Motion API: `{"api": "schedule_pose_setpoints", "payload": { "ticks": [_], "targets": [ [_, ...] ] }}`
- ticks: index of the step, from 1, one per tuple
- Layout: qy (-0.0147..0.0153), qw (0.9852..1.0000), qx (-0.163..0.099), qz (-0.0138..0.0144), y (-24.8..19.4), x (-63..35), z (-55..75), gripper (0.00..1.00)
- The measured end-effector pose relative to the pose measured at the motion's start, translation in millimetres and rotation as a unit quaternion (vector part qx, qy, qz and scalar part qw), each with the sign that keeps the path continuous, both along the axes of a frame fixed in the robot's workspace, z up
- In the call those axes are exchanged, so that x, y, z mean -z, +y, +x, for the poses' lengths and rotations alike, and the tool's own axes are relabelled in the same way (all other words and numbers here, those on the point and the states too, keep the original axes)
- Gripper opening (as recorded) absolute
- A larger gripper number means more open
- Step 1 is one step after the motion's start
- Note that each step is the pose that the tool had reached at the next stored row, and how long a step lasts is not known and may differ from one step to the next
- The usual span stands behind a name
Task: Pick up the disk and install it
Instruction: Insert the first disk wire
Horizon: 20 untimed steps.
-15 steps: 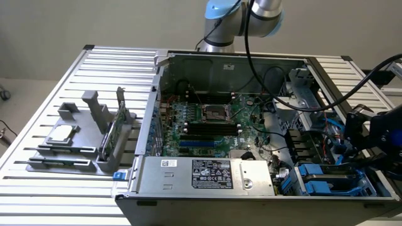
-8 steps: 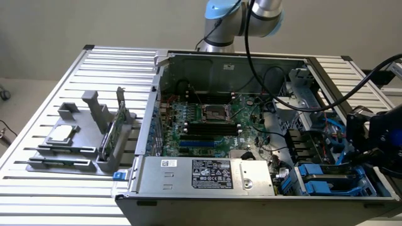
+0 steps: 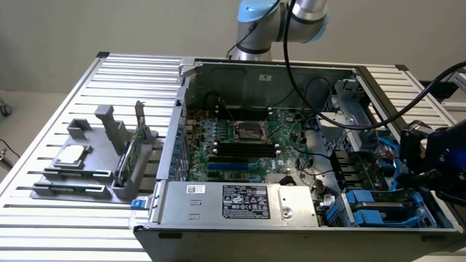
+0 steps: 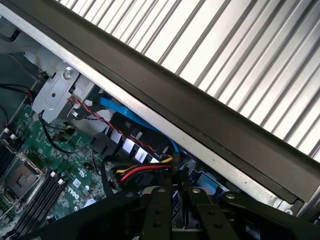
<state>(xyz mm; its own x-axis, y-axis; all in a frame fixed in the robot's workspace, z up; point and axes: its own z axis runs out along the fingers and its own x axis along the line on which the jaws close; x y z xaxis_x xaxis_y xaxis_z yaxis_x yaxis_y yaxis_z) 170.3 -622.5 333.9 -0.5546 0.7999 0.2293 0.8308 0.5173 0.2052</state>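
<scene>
At the case's (image 3: 291, 233) near corner, on the exterior view's right, the disk (image 3: 382, 210) sits low, hemmed between power supply (image 3: 240, 202) and side wall. Just above, the gripper (image 3: 426, 172) hangs close to that wall, nearly closed. Beyond, the motherboard (image 3: 240, 139) lies clear overhead.

Soft even light, with shadow inside the computer case (image 3: 269, 82).
</scene>
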Motion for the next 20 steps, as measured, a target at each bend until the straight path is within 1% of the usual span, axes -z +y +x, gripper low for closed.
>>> {"api": "schedule_pose_setpoints", "payload": {
  "ticks": [1,4,6,9,10,11,12,13,15,20],
  "targets": [
    [0.0029,1.0,0.0,0.0016,0.0,-0.3,-0.5,0.18],
    [0.013,0.9999,0.001,0.0033,0.1,-1.1,-2.7,0.18],
    [0.021,0.9998,0.001,0.0041,0.1,-1.4,-4.3,0.18],
    [0.0329,0.9994,0.002,0.0069,0.0,-1.4,-5.4,0.18],
    [0.0353,0.9993,0.003,0.0084,0.0,-1.6,-5.6,0.18],
    [0.0372,0.9992,0.004,0.01,0.0,-1.7,-5.7,0.18],
    [0.0388,0.9992,0.005,0.0108,0.0,-1.9,-5.7,0.18],
    [0.0394,0.9991,0.007,0.0109,0.1,-2.1,-5.7,0.18],
    [0.0395,0.9991,0.008,0.0109,0.0,-3.4,-5.9,0.18],
    [0.0402,0.9991,0.008,0.0089,0.2,-8.5,-6.7,0.18]
  ]
}}
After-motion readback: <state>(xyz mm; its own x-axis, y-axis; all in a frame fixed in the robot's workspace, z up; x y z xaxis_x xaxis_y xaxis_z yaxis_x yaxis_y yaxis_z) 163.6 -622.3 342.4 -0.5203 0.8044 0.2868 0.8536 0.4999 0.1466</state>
